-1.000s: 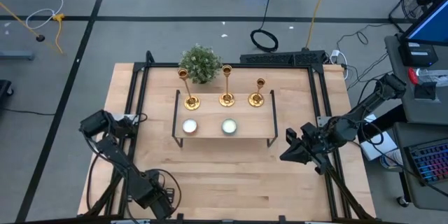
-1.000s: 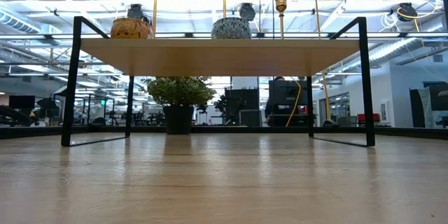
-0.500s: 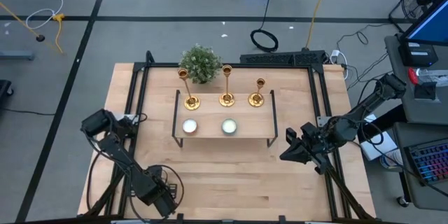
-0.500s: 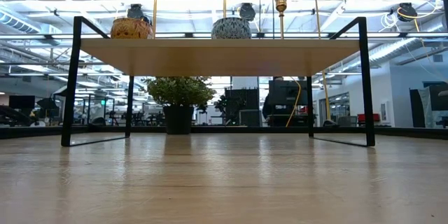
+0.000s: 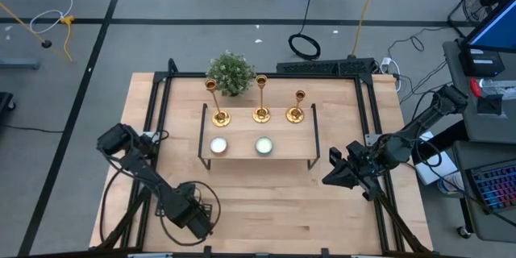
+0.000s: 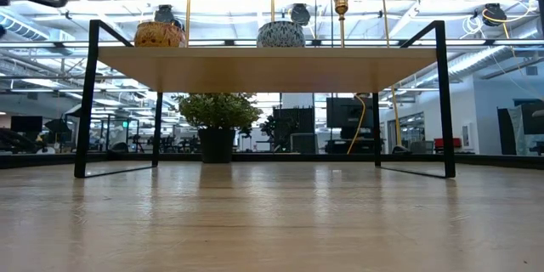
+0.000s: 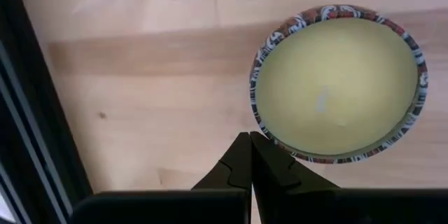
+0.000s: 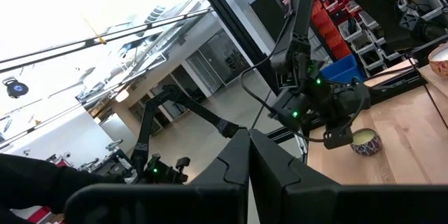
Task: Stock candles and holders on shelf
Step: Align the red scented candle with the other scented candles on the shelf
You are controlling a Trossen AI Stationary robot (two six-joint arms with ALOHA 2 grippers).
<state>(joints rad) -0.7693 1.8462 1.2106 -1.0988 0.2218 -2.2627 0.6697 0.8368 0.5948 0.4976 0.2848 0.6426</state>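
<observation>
I see my left gripper [image 7: 250, 155] with jaws together right beside the yellowish candle [image 7: 338, 84]; my right gripper [image 8: 249, 155] waits, jaws together

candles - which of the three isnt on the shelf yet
The yellowish candle with the patterned rim: it sits on the bare tabletop under the left gripper. The white candle and pale green candle already stand on the shelf.
</observation>
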